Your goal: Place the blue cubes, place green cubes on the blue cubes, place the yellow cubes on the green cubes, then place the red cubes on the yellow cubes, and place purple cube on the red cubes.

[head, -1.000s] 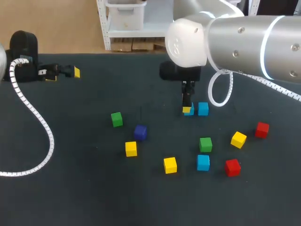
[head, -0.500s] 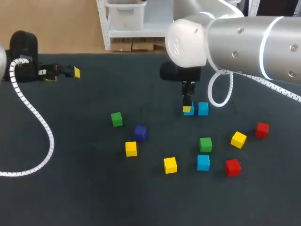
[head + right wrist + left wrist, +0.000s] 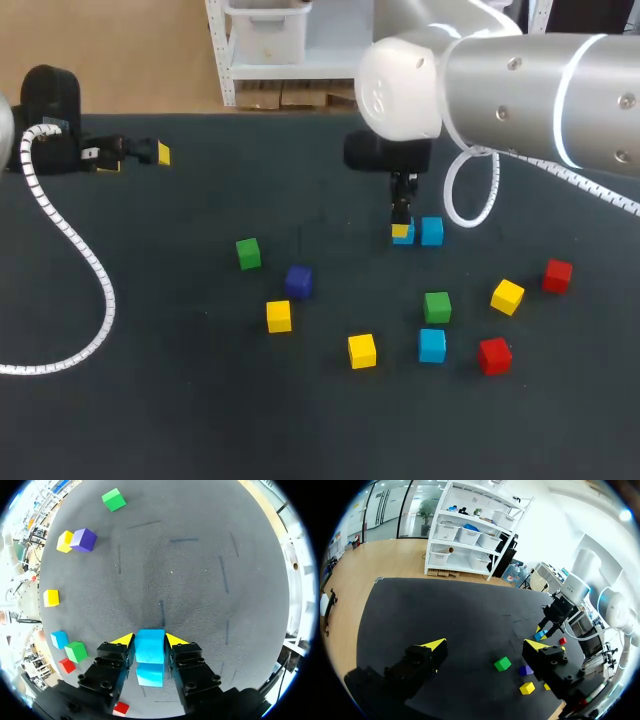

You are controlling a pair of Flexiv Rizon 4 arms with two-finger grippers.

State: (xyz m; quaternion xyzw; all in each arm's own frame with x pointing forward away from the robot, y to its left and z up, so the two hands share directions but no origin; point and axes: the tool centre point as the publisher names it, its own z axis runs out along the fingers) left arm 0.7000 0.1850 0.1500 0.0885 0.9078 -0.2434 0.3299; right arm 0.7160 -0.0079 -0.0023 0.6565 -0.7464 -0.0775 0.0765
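Right wrist view: right gripper (image 3: 150,639) is pinching a blue cube (image 3: 149,649) low at the surface (image 3: 190,565), with a second blue cube (image 3: 150,676) touching or just beside it. Left gripper (image 3: 485,645) is spread and empty, off at the surface's edge, well apart from all cubes. Step in hand looks like laying the blue base row; next move likely calls for letting go cleanly and lifting straight up without nudging the neighbour, then going for the third blue cube (image 3: 432,345) or a green cube (image 3: 437,307).
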